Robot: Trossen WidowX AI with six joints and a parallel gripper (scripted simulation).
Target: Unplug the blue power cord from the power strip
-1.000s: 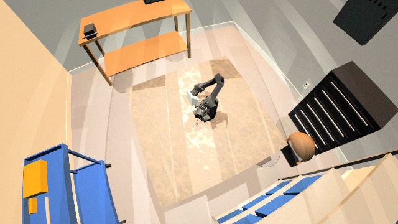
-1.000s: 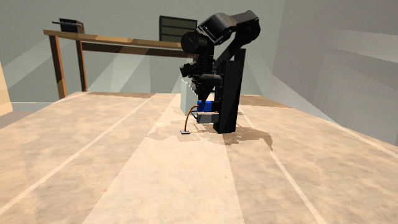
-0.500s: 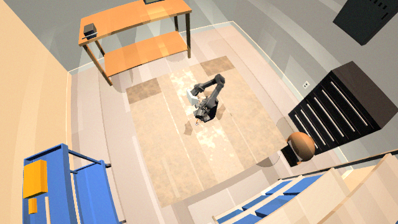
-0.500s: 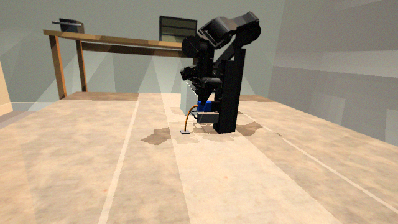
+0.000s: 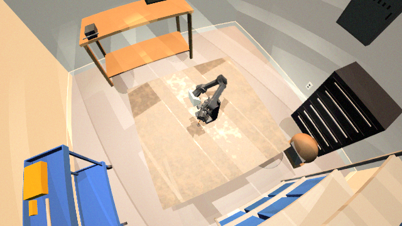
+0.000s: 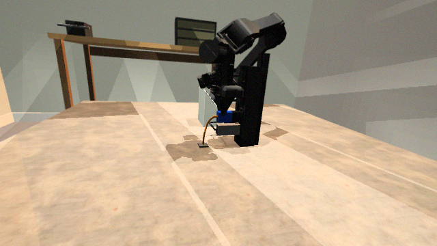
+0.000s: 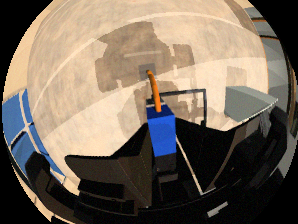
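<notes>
The blue plug [image 6: 224, 117] [image 7: 162, 134] is between the two black fingers of my gripper [image 6: 223, 111] [image 7: 161, 124], which is shut on it. In the exterior view the plug is right above the grey power strip [image 6: 228, 129]; whether its prongs are in a socket cannot be told. An orange cord [image 6: 205, 128] [image 7: 154, 92] curves from the plug down to a small grey base plate [image 6: 203, 145] on the table. In the wrist view the fingers hide most of the strip. In the top view the arm hides the plug and strip.
A pale block [image 5: 194, 98] [image 6: 201, 109] [image 7: 245, 102] stands beside the arm. A thin black frame [image 7: 205, 106] is next to the plug in the wrist view. The arm's black column [image 6: 252, 102] rises right of the strip. An orange workbench [image 5: 135, 16] is farther back.
</notes>
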